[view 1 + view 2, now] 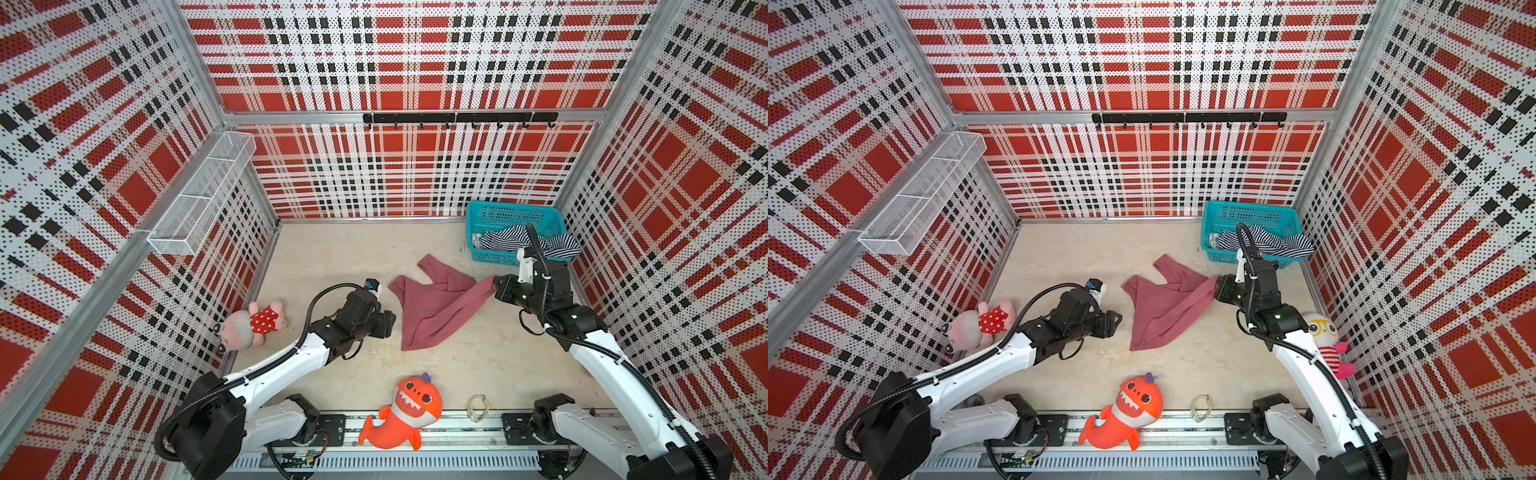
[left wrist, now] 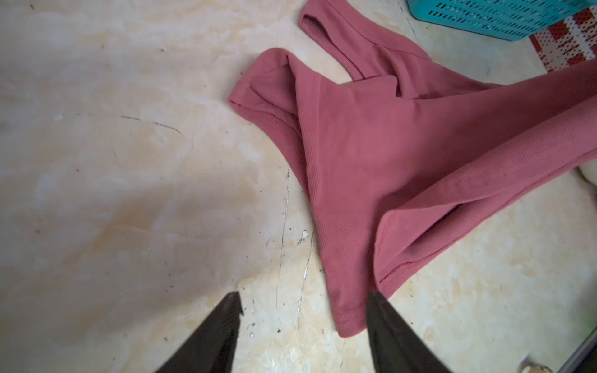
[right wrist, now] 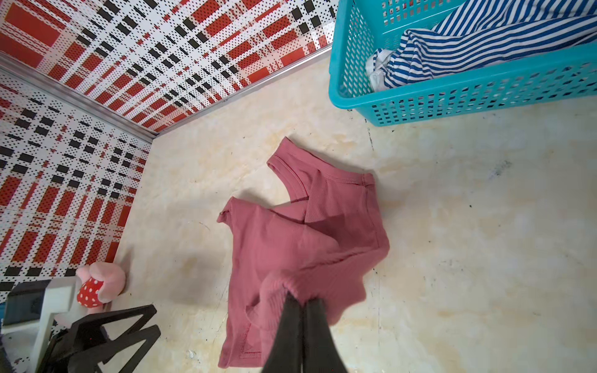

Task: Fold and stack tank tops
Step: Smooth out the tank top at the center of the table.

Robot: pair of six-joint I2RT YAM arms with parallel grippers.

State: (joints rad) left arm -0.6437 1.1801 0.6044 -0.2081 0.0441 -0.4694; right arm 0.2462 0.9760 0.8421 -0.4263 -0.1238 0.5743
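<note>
A corner of the rose top (image 1: 428,311) is gripped by the right tool (image 3: 303,298), likely for spreading flat, while the left tool (image 2: 304,293) is held open beside its hem.

Beige table (image 1: 332,257) with rose top (image 1: 432,309), basket (image 1: 505,206), plush toys (image 1: 405,415)

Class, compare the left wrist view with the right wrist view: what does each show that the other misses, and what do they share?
Left wrist only: a close look at the rose tank top's hem corner, lying loose beside one fingertip of the open left gripper. Right wrist only: the striped tank top heaped in the teal basket, a pink plush toy by the wall, and the right gripper shut on a bunch of the rose cloth. Both: the rose tank top on the beige table, and the teal basket.
</note>
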